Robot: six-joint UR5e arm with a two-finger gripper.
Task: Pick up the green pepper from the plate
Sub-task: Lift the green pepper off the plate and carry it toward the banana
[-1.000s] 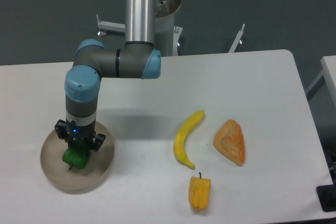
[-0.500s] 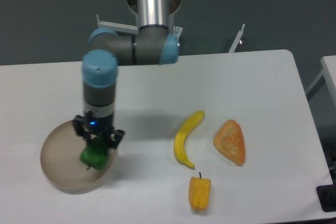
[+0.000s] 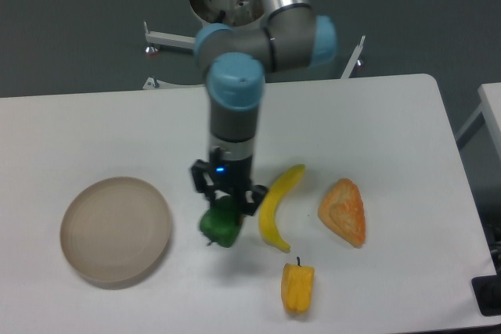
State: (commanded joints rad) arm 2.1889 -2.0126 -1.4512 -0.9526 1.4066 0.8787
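Gripper (image 3: 225, 207) clamped on green pepper (image 3: 220, 227). Since a second ago: arm swung right, pepper carried off plate (image 3: 116, 230), now hanging over table just left of banana (image 3: 279, 205). Plate bare. Judgement: pick essentially done.

White table (image 3: 376, 115) with beige plate (image 3: 116, 231), banana (image 3: 279, 205), orange wedge (image 3: 344, 211), yellow-orange pepper (image 3: 297, 286).

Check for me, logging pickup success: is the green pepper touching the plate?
Apart. The camera view shows the green pepper in the gripper, with bare table before the plate.
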